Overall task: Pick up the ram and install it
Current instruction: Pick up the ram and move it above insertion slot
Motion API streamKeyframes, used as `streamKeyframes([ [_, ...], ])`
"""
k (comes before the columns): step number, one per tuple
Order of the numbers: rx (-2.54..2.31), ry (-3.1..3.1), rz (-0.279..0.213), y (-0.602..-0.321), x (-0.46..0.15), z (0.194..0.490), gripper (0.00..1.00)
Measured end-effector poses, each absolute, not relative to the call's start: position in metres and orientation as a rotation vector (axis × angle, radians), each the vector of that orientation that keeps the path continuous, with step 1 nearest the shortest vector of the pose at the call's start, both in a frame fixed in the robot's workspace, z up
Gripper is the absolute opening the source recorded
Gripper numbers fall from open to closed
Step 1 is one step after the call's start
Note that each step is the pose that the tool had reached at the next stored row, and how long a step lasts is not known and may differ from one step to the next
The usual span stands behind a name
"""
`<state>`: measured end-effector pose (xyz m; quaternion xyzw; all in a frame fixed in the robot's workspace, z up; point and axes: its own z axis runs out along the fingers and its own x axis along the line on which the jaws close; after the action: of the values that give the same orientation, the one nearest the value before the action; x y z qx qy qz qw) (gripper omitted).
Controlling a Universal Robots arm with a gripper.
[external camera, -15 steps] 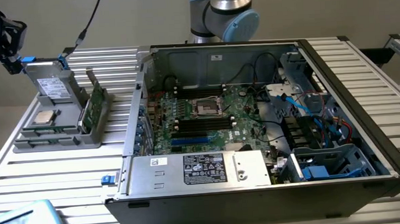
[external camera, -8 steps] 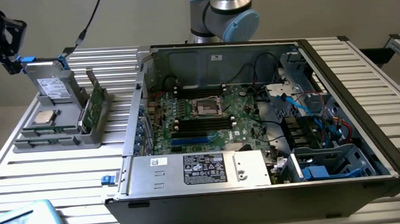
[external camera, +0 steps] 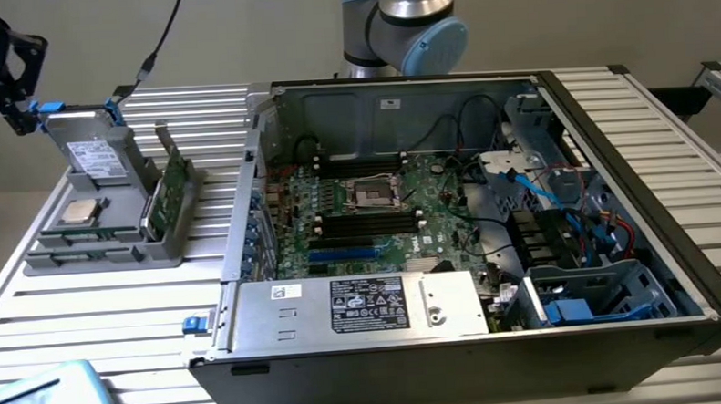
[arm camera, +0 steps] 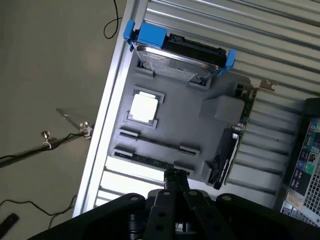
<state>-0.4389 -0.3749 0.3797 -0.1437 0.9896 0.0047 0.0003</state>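
The pincer (arm camera: 175,179) is seen with its two fingers pressed together and nothing gripped between them. In the wrist view it is held above the end of a grey tray (arm camera: 185,125), apart from it, with its tips over the tray's outermost slot. The ram (arm camera: 147,161) is lodged on edge in that slot, at the tray end away from the hard drive (arm camera: 175,55), and is not touched by the fingers.

The tray is set near the edge of the slatted table (external camera: 98,314) on the exterior view's left. A square silver chip (arm camera: 144,107) is seated in the tray between the hard drive and the ram, and a green card (arm camera: 232,145) is stood upright along the tray's side nearest the computer case (external camera: 465,362).

The case is laid open in the middle of the table, just beside the tray, with the motherboard (external camera: 385,210) exposed inside. In the exterior view the pincer is seen raised over the table's far corner on that view's left.
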Motion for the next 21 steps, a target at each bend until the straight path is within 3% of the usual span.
streamKeyframes([
  [21,-1.011,3.027,0.026,-0.3749,-0.4389,0.3789,0.11],
])
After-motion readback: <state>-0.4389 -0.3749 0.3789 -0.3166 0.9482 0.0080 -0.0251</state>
